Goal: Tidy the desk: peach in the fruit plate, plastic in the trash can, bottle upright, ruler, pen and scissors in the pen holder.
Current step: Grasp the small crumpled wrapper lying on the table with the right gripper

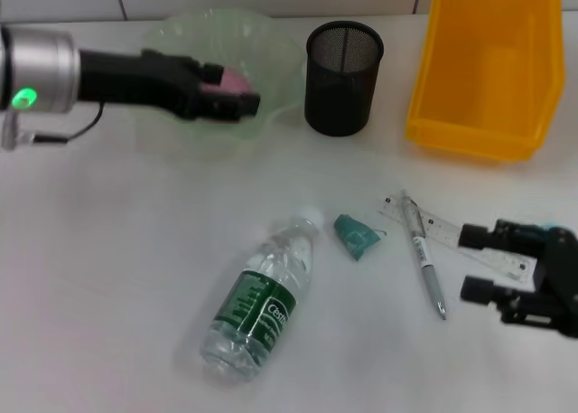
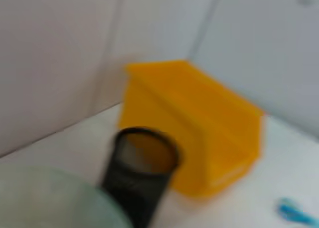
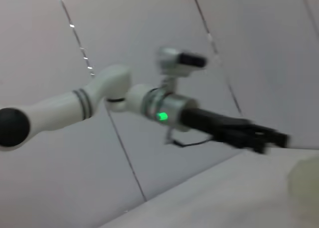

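My left gripper (image 1: 237,95) reaches in from the left and is opening, letting go of the pink peach (image 1: 228,79) over the pale green fruit plate (image 1: 280,56). The clear bottle (image 1: 260,297) with a green label lies on its side at the front middle. A teal scrap of plastic (image 1: 357,236) lies to its right. The pen (image 1: 425,267) lies across the clear ruler (image 1: 449,239). My right gripper (image 1: 476,265) is open, low at the right edge, by the ruler's end. The black mesh pen holder (image 1: 342,79) stands behind. I cannot make out the scissors.
A yellow bin (image 1: 488,65) stands at the back right beside the pen holder; both show in the left wrist view, the bin (image 2: 209,133) behind the holder (image 2: 142,173). The right wrist view shows my left arm (image 3: 164,108) before the tiled wall.
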Available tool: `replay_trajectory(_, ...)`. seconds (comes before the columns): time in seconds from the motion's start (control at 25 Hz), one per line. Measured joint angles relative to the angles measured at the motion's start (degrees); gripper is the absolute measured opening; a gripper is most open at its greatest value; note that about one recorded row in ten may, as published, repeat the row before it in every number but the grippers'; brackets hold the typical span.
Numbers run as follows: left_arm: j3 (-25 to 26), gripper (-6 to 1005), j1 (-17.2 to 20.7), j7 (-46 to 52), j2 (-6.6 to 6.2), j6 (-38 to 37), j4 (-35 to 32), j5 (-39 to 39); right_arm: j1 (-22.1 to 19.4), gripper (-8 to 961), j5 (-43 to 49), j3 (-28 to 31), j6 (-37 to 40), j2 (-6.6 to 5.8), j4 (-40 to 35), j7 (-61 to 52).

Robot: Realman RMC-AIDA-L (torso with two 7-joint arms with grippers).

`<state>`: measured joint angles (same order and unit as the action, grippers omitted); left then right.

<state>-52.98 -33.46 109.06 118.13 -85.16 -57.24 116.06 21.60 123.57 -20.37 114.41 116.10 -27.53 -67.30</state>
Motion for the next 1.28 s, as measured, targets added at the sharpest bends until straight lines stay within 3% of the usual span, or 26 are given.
replay_trajectory(0.04,0.00,828,0.00,0.00,0.00,0.00,0.00,0.00,0.00,709,0.00,0.00,0.00,0.00,0.00,0.00)
replay_trajectory(0.16,0.71,828,4.42,-7.46,-0.92,-8.34,2.28,-7.96,1.20,710,-0.01,0.91,-0.36,-1.49,-3.82,-5.66)
replay_trajectory(0.2,0.70,828,6.71,-12.64,-1.38,-13.34,4.82,-10.38,2.53,710,-0.04,0.65,-0.27,-2.08,-9.16,-12.39)
replay_trajectory(0.24,0.70,828,6.71,-12.64,-1.38,-13.34,4.82,-10.38,2.53,710,-0.04,0.65,-0.27,-2.08,-9.16,-12.39)
replay_trajectory(0.36,0.58,827,9.35,-19.55,-1.52,-18.74,7.94,-10.95,5.07,710,0.81,-1.51,0.60,-2.27,-19.00,-23.04)
replay_trajectory(0.4,0.27,827,10.28,-21.81,-1.51,-19.85,9.53,-10.64,6.82,710,1.83,-5.81,1.53,-2.39,-26.27,-29.63)
replay_trajectory(0.44,0.27,826,10.28,-21.81,-1.51,-19.85,9.53,-10.64,6.82,710,1.83,-5.81,1.53,-2.39,-26.27,-29.63)
replay_trajectory(0.56,0.02,825,10.75,-24.28,-1.21,-20.25,12.14,-9.28,8.86,710,4.72,-14.76,2.49,-2.36,-38.24,-38.28)
replay_trajectory(0.6,0.02,825,10.76,-24.76,-1.12,-20.31,12.69,-8.71,10.30,709,7.59,-20.64,3.04,-2.17,-45.23,-43.37)
replay_trajectory(0.64,0.02,824,10.72,-25.44,-0.76,-20.16,13.57,-7.88,10.30,709,7.59,-20.64,3.04,-2.17,-45.23,-43.37)
replay_trajectory(0.76,0.07,823,10.65,-25.82,-0.35,-19.57,13.98,-7.50,11.94,709,10.82,-27.41,3.63,-1.57,-52.52,-48.77)
replay_trajectory(0.8,0.07,823,10.65,-25.82,-0.35,-19.57,13.98,-7.50,12.90,709,12.37,-32.09,3.42,-0.85,-56.30,-51.19)
replay_trajectory(0.92,0.10,821,10.60,-26.01,-0.21,-19.12,14.04,-7.43,13.73,709,14.21,-35.17,2.54,-0.10,-58.01,-52.54)
replay_trajectory(1.0,0.44,821,9.80,-26.09,-0.13,-18.38,14.60,-7.41,15.97,709,20.37,-39.07,-0.41,2.36,-58.75,-54.67)
replay_trajectory(1.12,0.48,819,9.34,-25.90,-0.12,-18.31,14.67,-7.41,17.00,710,23.30,-42.38,-3.50,3.23,-57.47,-57.65)
replay_trajectory(1.2,0.51,819,9.04,-25.78,-0.10,-18.26,14.80,-7.41,17.53,710,24.23,-49.74,-9.64,3.11,-54.72,-64.01)
replay_trajectory(1.28,0.59,818,8.81,-25.77,-0.10,-18.17,15.35,-7.50,17.54,710,24.23,-51.82,-11.30,3.09,-53.96,-65.00)
